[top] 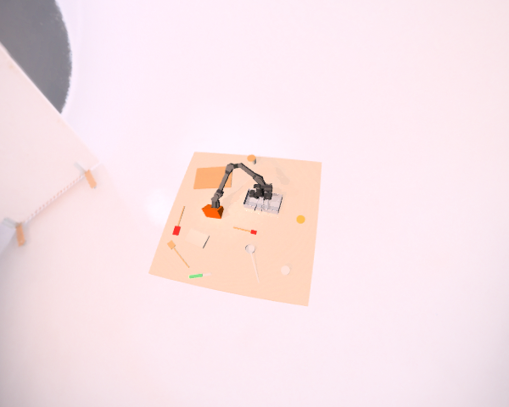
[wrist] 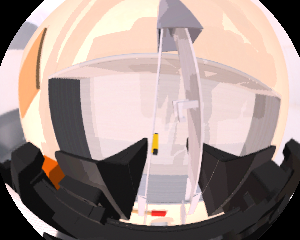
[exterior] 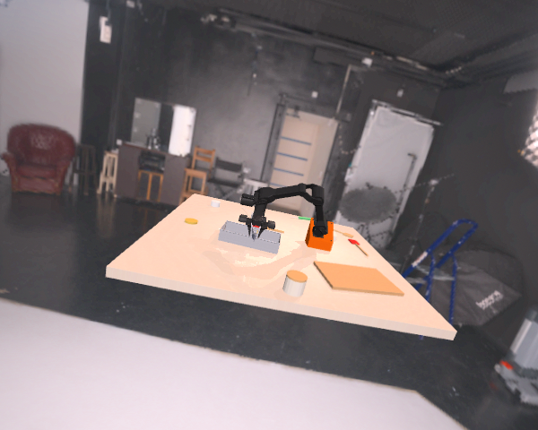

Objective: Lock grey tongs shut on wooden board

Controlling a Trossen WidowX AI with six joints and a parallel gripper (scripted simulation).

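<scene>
The grey tongs (wrist: 178, 17) lie across the roasting tin (top: 268, 211) (exterior: 232, 238) (wrist: 65, 110), with the hinge past one long wall. Their two arms stand apart but run close together between my fingers. My gripper (wrist: 167, 141) (exterior: 254, 236) is partly closed around them. In the wrist view the left fingertip is against the left arm, and the right fingertip is partly hidden by the right arm. A small yellow and black piece (wrist: 155, 143) shows beside the left arm. The wooden board (top: 202, 178) (exterior: 361, 279) (wrist: 32, 75) is flat on the table, away from the tin.
A white pot with an orange lid (exterior: 295, 283) (top: 251, 158) stands near the table edge. A yellow disc (top: 300, 219) (exterior: 191, 220) lies beyond the tin. A red-headed tool (top: 253, 231) and a ladle (top: 249, 248) lie on the other side. The orange base (top: 212, 212) (exterior: 319, 240) carries the arm.
</scene>
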